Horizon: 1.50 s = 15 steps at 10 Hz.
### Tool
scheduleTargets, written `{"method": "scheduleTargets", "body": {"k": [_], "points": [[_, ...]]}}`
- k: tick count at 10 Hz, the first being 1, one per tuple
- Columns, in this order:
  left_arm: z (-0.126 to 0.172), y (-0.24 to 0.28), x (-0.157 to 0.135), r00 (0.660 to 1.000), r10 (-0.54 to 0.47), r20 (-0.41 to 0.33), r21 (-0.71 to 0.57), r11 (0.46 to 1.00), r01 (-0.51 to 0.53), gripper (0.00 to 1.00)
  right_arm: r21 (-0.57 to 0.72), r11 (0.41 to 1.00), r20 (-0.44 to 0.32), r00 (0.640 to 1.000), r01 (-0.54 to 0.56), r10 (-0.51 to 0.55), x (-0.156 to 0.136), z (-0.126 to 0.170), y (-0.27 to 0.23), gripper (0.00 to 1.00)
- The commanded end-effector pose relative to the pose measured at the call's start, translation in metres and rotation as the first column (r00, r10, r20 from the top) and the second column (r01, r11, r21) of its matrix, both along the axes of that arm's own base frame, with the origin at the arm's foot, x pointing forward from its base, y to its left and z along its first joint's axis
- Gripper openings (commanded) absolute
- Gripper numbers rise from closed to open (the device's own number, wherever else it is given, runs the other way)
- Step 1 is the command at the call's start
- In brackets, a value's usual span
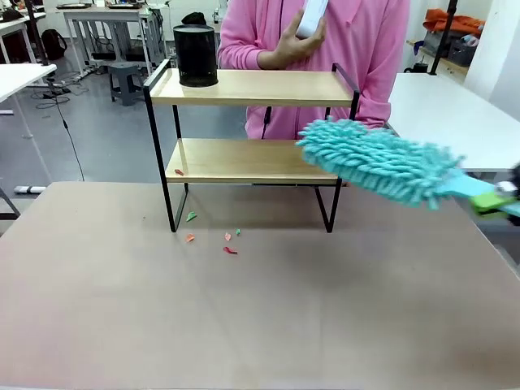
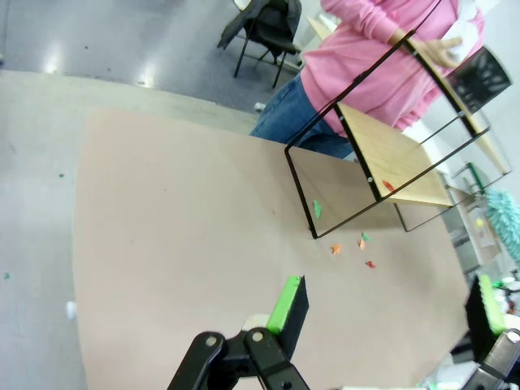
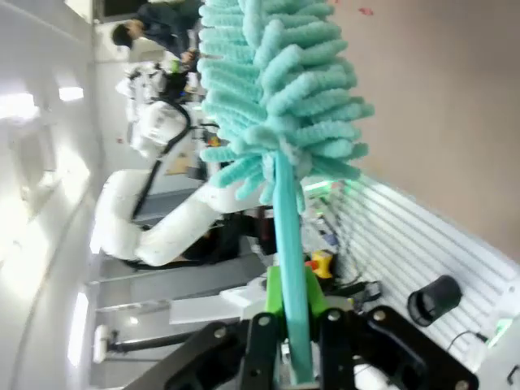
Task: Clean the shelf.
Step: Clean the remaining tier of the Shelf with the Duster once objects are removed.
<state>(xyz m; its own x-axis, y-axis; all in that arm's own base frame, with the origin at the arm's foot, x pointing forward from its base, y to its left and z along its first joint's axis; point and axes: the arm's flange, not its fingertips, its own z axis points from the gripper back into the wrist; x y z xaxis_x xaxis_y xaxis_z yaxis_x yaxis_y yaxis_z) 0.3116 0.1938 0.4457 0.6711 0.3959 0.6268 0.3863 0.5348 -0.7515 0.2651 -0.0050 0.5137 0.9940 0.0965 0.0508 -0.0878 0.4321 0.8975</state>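
Observation:
The shelf [image 1: 268,86] stands at the table's middle back, two light wooden boards on a black frame. A small red scrap [image 1: 179,171] lies at the left end of its lower board. My right gripper [image 1: 497,197] at the right edge is shut on the handle of a fluffy teal duster [image 1: 378,158], whose head hangs by the lower board's right end. The right wrist view shows the green pads [image 3: 272,305] clamped on the teal handle [image 3: 291,268]. My left gripper [image 2: 388,313] is open and holds nothing above the table, apart from the shelf [image 2: 390,154].
A black cylinder [image 1: 196,55] stands on the top board's left end. Green, orange and red scraps [image 1: 228,244] lie on the brown table [image 1: 260,325] before the shelf's left legs. A person in pink [image 1: 366,49] stands behind the shelf holding a white object [image 1: 310,18].

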Motion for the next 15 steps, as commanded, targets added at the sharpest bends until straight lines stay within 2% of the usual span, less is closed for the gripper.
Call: {"method": "scheduleTargets", "body": {"k": [1, 2, 3, 4, 5, 6, 8, 9, 10, 11, 13, 14, 15], "points": [[0.0, -0.001, 0.001, 0.999, -0.001, 0.036, -0.004, 1.0, 0.001, 1.0, -0.144, 0.99, 0.066, 0.998, -0.002, 0.012, 0.029, 0.003, 0.046, 0.11], [0.0, -0.001, 0.001, 0.999, -0.001, 0.036, -0.004, 1.0, 0.001, 1.0, -0.18, 0.983, 0.099, 0.994, -0.018, 0.037, 0.041, 0.001, 0.066, 0.11], [0.0, -0.001, 0.001, 0.999, -0.001, 0.036, -0.004, 1.0, 0.001, 1.0, -0.18, 0.983, 0.171, 0.983, -0.029, 0.06, 0.049, 0.001, 0.085, 0.11], [0.0, -0.001, 0.001, 0.999, -0.001, 0.036, -0.004, 1.0, 0.001, 1.0, -0.178, 0.984, 0.263, 0.964, 0.013, 0.035, 0.052, 0.005, 0.091, 0.11], [0.0, -0.001, 0.001, 0.999, -0.001, 0.036, -0.004, 1.0, 0.001, 1.0, -0.196, 0.979, 0.119, 0.99, -0.046, 0.07, 0.034, -0.001, 0.078, 0.11], [0.0, -0.001, 0.001, 0.999, -0.001, 0.036, -0.004, 1.0, 0.001, 1.0, -0.196, 0.979, 0.119, 0.99, -0.046, 0.07, 0.034, -0.001, 0.078, 0.11], [0.0, -0.001, 0.001, 0.999, -0.001, 0.036, -0.004, 1.0, 0.001, 1.0, -0.24, 0.97, 0.22, 0.972, -0.029, 0.083, 0.051, 0.006, 0.114, 0.11], [0.0, -0.001, 0.001, 0.999, -0.001, 0.036, -0.004, 1.0, 0.001, 1.0, -0.26, 0.965, 0.244, 0.965, -0.03, 0.096, 0.068, 0.007, 0.14, 0.11], [0.0, -0.001, 0.001, 0.999, -0.001, 0.036, -0.004, 1.0, 0.001, 1.0, -0.309, 0.951, 0.266, 0.961, 0.016, 0.07, 0.083, 0.005, 0.159, 0.11], [0.0, -0.001, 0.001, 0.999, -0.001, 0.036, -0.004, 1.0, 0.001, 1.0, -0.316, 0.949, 0.243, 0.967, 0.004, 0.077, 0.095, 0.001, 0.177, 0.11], [0.0, -0.001, 0.001, 0.999, -0.001, 0.036, -0.004, 1.0, 0.001, 1.0, -0.353, 0.934, 0.235, 0.972, 0.059, 0.027, 0.113, -0.009, 0.211, 0.11], [0.0, -0.001, 0.001, 0.999, -0.001, 0.036, -0.004, 1.0, 0.001, 1.0, -0.333, 0.933, 0.282, 0.959, 0.135, -0.038, 0.119, -0.01, 0.228, 0.11], [0.0, -0.001, 0.001, 0.999, -0.001, 0.036, -0.004, 1.0, 0.001, 1.0, -0.354, 0.919, 0.287, 0.955, 0.174, -0.071, 0.126, -0.012, 0.244, 0.11]]}}
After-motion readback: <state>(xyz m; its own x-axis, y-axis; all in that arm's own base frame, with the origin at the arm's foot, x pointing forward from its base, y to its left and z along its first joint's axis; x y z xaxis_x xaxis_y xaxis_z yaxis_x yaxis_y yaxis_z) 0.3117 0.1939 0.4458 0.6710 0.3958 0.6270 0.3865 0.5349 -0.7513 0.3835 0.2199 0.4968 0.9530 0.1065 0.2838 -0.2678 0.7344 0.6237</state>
